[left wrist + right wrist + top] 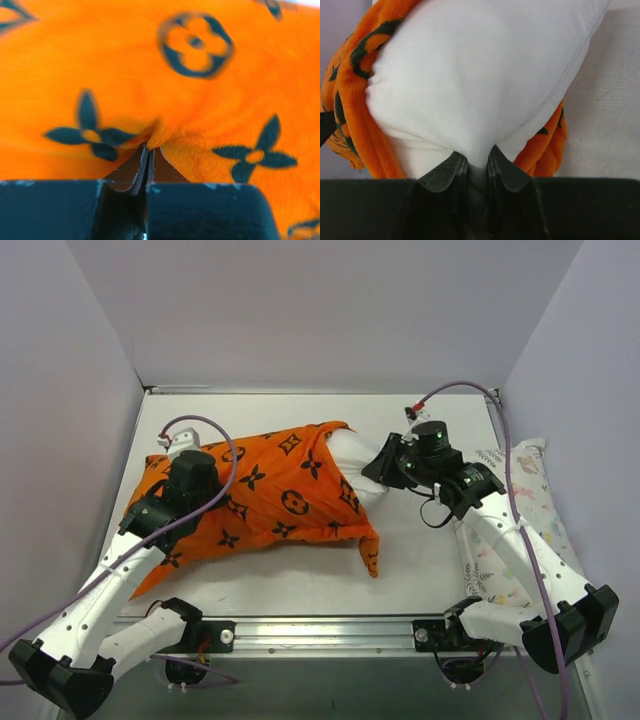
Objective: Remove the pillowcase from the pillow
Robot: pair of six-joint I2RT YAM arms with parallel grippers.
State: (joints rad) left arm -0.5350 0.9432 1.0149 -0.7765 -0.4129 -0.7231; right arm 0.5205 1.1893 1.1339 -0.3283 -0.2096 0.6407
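The orange pillowcase (270,495) with black monogram motifs lies across the left and middle of the table, still around most of the pillow. The white pillow (352,462) pokes out of its right-hand opening. My left gripper (150,150) is shut on a pinched fold of the pillowcase (165,90) at its left part; from above the left gripper (190,480) sits on top of the fabric. My right gripper (477,157) is shut on a bunch of the pillow (470,85), with orange pillowcase (355,100) bunched at both sides. From above the right gripper (385,465) meets the pillow's exposed end.
A floral-print pillow (520,510) lies along the right edge under the right arm. White walls close the table at left, back and right. A metal rail (330,635) runs along the near edge between the arm bases.
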